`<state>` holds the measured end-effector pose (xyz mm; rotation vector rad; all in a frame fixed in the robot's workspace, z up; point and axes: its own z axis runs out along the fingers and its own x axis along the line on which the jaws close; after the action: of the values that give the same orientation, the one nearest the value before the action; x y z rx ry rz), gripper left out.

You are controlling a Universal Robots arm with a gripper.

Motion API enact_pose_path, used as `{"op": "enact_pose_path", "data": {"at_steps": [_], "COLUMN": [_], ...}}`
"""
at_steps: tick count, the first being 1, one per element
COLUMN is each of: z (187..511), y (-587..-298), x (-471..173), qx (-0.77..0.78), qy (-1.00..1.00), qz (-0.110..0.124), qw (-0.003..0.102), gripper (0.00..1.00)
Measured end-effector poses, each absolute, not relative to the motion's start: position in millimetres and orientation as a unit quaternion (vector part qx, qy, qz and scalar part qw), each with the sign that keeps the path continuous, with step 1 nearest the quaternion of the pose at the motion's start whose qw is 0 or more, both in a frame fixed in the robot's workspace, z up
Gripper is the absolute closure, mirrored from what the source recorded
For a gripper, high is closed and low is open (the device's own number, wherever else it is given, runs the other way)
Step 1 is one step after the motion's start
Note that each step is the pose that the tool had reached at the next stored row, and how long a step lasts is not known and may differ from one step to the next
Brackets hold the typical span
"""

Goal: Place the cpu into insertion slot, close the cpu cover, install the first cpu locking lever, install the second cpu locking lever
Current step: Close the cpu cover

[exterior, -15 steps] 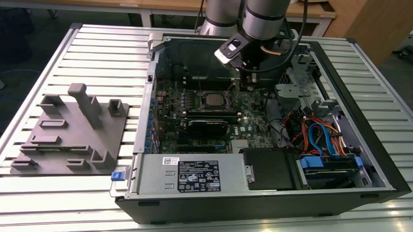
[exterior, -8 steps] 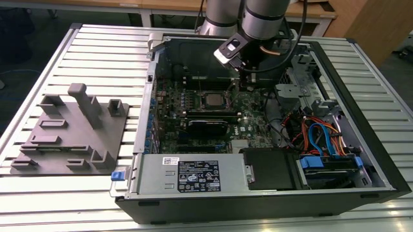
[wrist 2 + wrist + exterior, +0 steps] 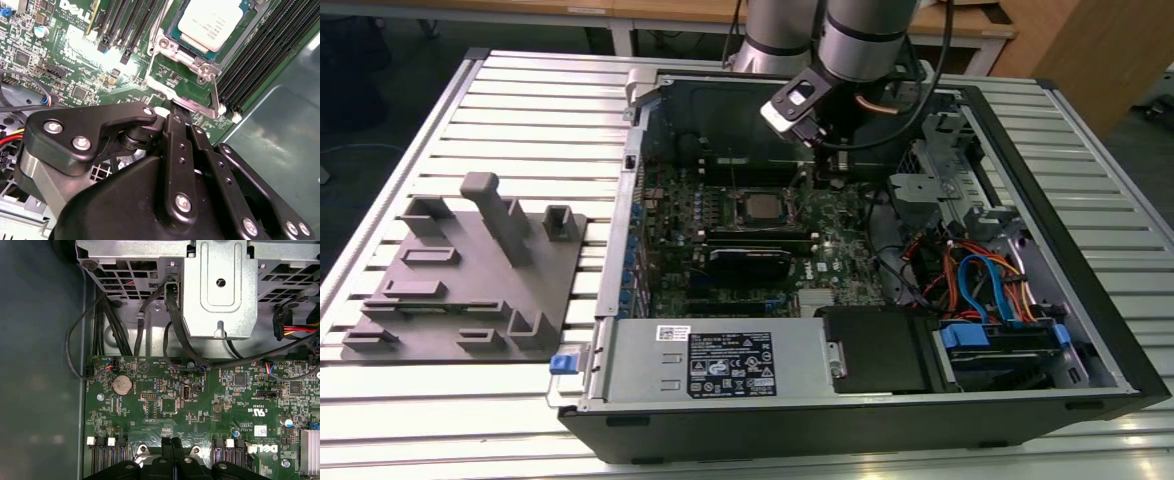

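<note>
my fingers (image 3: 176, 131) are pinched narrow, tips at the flat end of the cpu locking lever (image 3: 215, 92), just beside the insertion slot (image 3: 164, 45) where the cpu (image 3: 216, 21) sits seated; lever looks like thin springy steel, slick, so I'd bear on that end, not mid-rod.

The cpu (image 3: 216, 21) is seen as a small square chip with a pale silver-grey metal face, ringed by a narrow green border. It is seated flat and face up in the insertion slot (image 3: 166, 46), a dark square socket framed by a silvery metal rim. The slot is set on the motherboard (image 3: 70, 65), away from its edges, between two banks of long black slots. A thin silvery locking lever (image 3: 215, 92) is seen running out from one rim corner; whether it is latched cannot be told.
</note>
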<state>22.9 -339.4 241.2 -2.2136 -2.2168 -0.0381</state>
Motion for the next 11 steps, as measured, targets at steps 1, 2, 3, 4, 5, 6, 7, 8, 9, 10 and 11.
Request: {"op": "enact_pose_path", "data": {"at_steps": [1,2,3,4,5,6,7,8,9,10,11], "z": [241.2,241.2,241.2,241.2,241.2,241.2,241.2,241.2,241.2,241.2,241.2], "y": [-339.4,-339.4,-339.4,-339.4,-339.4,-339.4,-339.4,-339.4,-339.4,-339.4,-339.4], "x": [22.6,22.4,22.2,22.0,21.7,21.5,21.3,21.1,20.0,19.2,19.2], "qx": [-0.707,-0.707,-0.707,-0.707,-0.707,-0.707,-0.707,-0.707,-0.707,-0.706,-0.707], "qy": [-0.708,-0.708,-0.708,-0.708,-0.708,-0.708,-0.708,-0.708,-0.708,-0.708,-0.708], "qz": [-0.012,-0.012,-0.012,-0.012,-0.012,-0.012,-0.012,-0.012,-0.012,-0.012,-0.012], "qw": [0.004,0.004,0.004,0.004,0.004,0.004,0.004,0.004,0.004,0.004,0.004], "gripper": [0.89,0.89,0.89,0.89,0.89,0.89,0.89,0.89,0.89,0.89,0.89]}}
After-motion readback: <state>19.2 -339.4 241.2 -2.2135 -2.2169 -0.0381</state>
